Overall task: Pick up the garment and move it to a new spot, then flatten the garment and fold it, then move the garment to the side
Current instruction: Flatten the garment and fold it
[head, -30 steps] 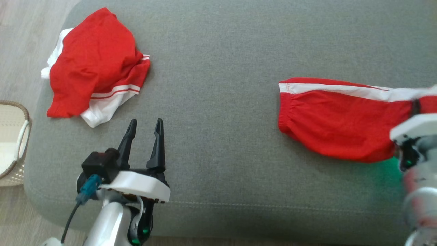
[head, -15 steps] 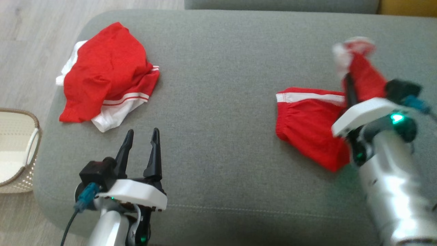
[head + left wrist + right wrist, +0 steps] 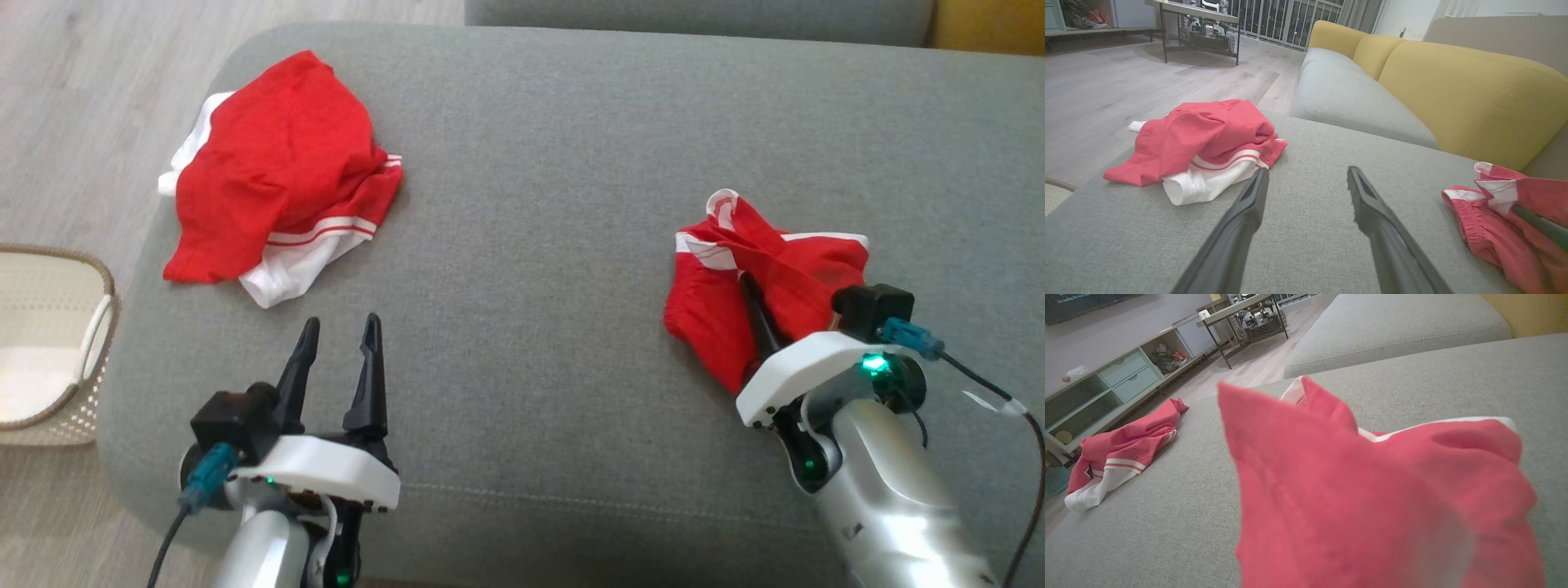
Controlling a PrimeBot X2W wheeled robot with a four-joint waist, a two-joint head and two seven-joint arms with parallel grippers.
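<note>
Right gripper [image 3: 749,287] clamps the red garment [image 3: 808,265] near the right edge of the cushion [image 3: 555,245]. Left gripper [image 3: 339,327]: spread, empty, near the front edge.

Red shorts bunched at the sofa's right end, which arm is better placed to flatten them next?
Right. Its jaws are shut on the shorts. The left arm's jaws stand open, well apart, nearer the other red garment.
</note>
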